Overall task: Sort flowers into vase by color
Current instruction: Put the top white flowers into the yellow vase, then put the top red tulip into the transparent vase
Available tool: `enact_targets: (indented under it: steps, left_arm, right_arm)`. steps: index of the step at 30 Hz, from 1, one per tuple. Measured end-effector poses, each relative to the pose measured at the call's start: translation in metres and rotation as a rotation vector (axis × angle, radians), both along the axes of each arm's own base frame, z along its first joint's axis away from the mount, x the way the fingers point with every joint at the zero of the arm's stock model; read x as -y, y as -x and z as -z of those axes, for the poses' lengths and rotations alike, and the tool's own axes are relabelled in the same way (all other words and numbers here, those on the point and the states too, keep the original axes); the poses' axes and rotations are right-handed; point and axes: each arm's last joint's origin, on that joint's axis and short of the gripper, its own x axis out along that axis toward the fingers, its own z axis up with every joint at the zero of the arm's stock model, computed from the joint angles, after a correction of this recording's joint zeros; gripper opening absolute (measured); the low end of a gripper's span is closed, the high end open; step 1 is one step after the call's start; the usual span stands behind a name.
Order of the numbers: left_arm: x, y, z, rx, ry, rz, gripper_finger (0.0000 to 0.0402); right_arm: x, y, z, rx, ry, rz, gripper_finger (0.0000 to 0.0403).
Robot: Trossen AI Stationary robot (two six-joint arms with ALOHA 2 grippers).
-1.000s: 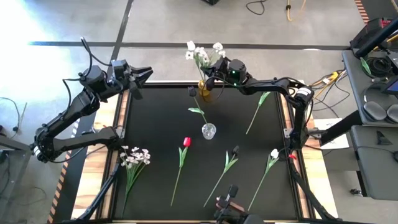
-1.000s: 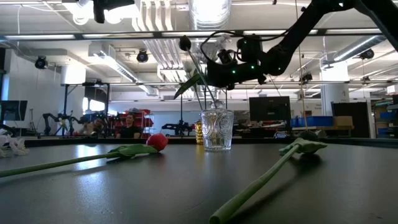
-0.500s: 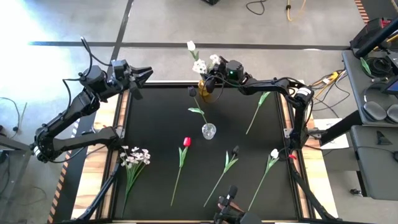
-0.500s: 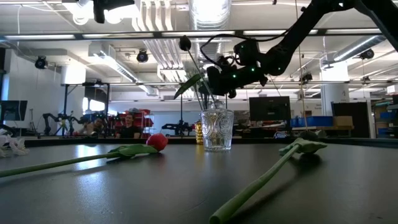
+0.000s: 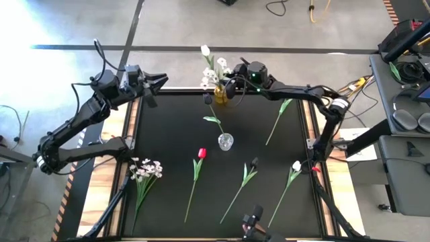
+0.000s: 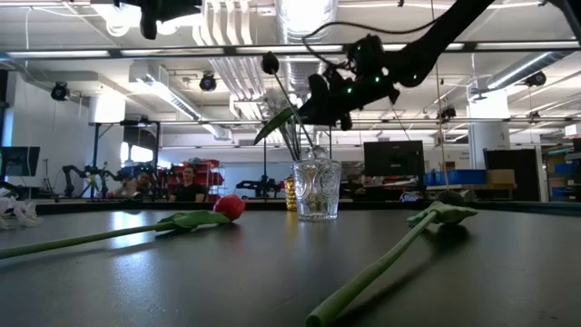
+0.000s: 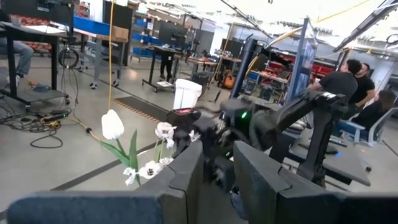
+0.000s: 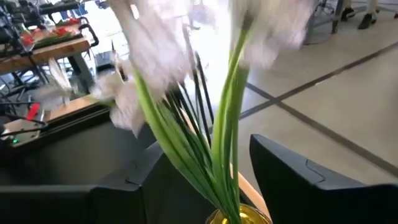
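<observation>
Workshop clutter and bright ceiling lights fill the room behind the dark table point(image 5: 168, 134). At the middle of its far edge stands a yellow vase point(image 5: 221, 94) with white blossoms and a white tulip point(image 5: 205, 50) rising from it. The right pincer point(image 5: 232, 83) sits just beside those stems, above the vase; in its wrist view its fingers point(image 8: 298, 180) stand apart with the green stems point(image 8: 224, 143) between them, not clamped. I judge this to be the release of a white spray into the yellow vase.

A clear glass vase point(image 5: 226, 142) near the table's middle holds a dark tulip point(image 5: 207, 99) that leans toward the far edge. Loose flowers lie elsewhere:
- a red tulip point(image 5: 201, 153) toward the near edge
- a white blossom spray point(image 5: 146, 168) near the near left corner
- a dark tulip point(image 5: 254, 162) by the near edge
- a white tulip point(image 5: 296, 165) toward the near right corner
- a green stem point(image 5: 279, 117) by the right edge.

The left pincer point(image 5: 159, 79) waits at the far left corner; it is slightly open.

Next, the right arm probably needs to lift clear without dragging the stems, then reach for another loose flower.
</observation>
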Motion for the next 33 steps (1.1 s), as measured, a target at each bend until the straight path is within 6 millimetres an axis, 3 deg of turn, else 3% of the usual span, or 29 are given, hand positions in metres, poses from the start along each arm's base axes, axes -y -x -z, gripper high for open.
enact_targets:
  steps: [12,19,22,26,33]
  left_arm:
    - [-0.009,-0.012,0.018,-0.122,0.103,0.01,0.0076]
    - [-0.005,-0.016,0.025,-0.175,0.143,0.064,0.0075]
    - [-0.002,-0.018,0.026,-0.187,0.149,0.077,0.0075]
    - [-0.002,-0.019,0.029,-0.211,0.151,0.052,0.0075]
    - [-0.004,-0.021,0.03,-0.228,0.138,0.035,0.0075]
  right_arm:
    - [-0.034,0.043,-0.076,-0.018,0.073,-0.011,0.0212]
    - [-0.059,0.084,-0.103,-0.157,0.013,0.185,0.0183]
    - [-0.071,0.107,-0.103,-0.255,-0.111,0.319,0.015]
    - [-0.079,0.136,-0.09,-0.337,-0.417,0.492,0.0116]
    - [-0.077,0.173,-0.039,-0.492,-0.836,0.829,0.0129]
